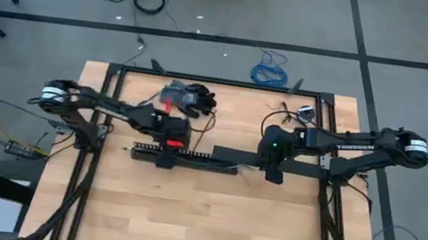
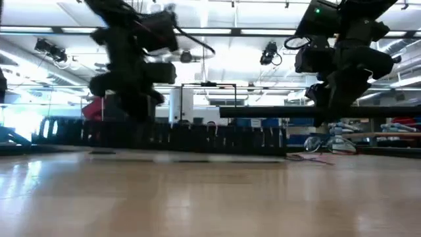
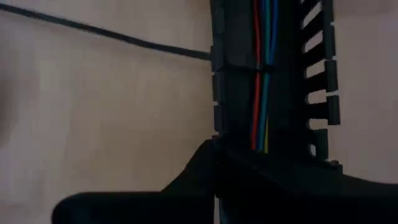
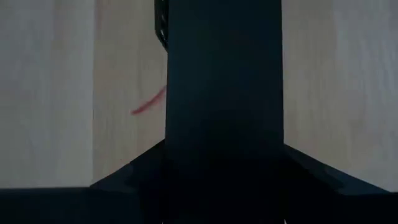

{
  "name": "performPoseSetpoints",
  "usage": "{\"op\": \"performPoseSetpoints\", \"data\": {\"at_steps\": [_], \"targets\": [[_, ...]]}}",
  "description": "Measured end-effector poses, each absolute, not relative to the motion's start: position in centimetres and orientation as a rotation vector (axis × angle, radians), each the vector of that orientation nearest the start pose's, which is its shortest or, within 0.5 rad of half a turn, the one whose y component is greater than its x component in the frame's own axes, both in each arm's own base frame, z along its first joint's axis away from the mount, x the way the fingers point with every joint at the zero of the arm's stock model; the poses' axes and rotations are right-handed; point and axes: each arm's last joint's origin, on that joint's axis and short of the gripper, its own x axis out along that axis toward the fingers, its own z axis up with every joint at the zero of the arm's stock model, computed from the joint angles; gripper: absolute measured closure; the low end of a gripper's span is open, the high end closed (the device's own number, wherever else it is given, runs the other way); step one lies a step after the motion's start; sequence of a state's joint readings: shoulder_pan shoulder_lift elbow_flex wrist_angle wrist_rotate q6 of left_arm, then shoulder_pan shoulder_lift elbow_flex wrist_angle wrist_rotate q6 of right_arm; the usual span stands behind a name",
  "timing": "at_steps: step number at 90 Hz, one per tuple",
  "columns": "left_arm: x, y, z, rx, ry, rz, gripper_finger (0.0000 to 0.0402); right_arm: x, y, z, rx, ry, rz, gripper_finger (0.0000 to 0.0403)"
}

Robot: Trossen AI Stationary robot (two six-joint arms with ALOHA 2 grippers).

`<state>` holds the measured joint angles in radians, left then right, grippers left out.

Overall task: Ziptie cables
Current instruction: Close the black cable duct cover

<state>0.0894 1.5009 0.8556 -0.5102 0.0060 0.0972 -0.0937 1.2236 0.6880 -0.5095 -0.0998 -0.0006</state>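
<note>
1. Left gripper sits low over the left part of the long black slotted plastic cable duct lying across mid tabletop. Can't tell how far its jaws are open or whether they hold anything.
2. Thin red, green, blue and yellow cables run lengthwise inside the duct channel, right under the left wrist.
3. Flat black plastic cover strip hangs level above the duct's right part, in the right gripper; jaws closed around its middle.
4. My read: the step is seating the cover. Keep it parallel to the duct, centred over the channel, lower evenly.
5. Left arm should pin the duct; watch for wires pinched under the rim.
6. Dark glove-like object lies at the back, left of centre, clear of the work.
</note>
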Motion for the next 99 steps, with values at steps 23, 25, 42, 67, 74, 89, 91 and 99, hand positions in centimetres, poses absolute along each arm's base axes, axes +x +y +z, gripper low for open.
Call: {"op": "performPoseSetpoints", "data": {"at_steps": [23,25,42,67,74,89,91,99], "targets": [[23.7,2.0,16.3,-0.058,1.01,0.042,0.0401,23.2,-1.7,20.1,0.142,0.925,0.049,0.0174],[23.5,2.0,16.1,-0.062,1.019,0.038,0.0401,23.4,-1.7,20.1,0.142,0.926,0.05,0.0174],[23.3,1.7,15.5,-0.041,1.055,-0.014,0.0401,25.9,-1.3,19.9,0.128,0.953,0.077,0.0174],[23.2,1.5,15.5,-0.019,1.071,-0.054,0.0394,28.8,-1.2,18.6,0.08,1.051,0.118,0.0174],[23.2,1.5,15.5,-0.01,1.072,-0.066,0.0379,29.1,-1.3,18.6,0.072,1.047,0.127,0.0174],[23.3,1.4,15.7,0.024,1.055,-0.087,0.0327,29.0,-1.6,18.8,0.081,1.045,0.127,0.0174],[23.4,1.4,15.8,0.026,1.047,-0.085,0.0319,29.0,-1.6,18.8,0.081,1.047,0.126,0.0174],[23.6,1.5,15.9,0.006,1.034,-0.071,0.029,29.0,-1.6,18.7,0.084,1.055,0.122,0.0174]]}}
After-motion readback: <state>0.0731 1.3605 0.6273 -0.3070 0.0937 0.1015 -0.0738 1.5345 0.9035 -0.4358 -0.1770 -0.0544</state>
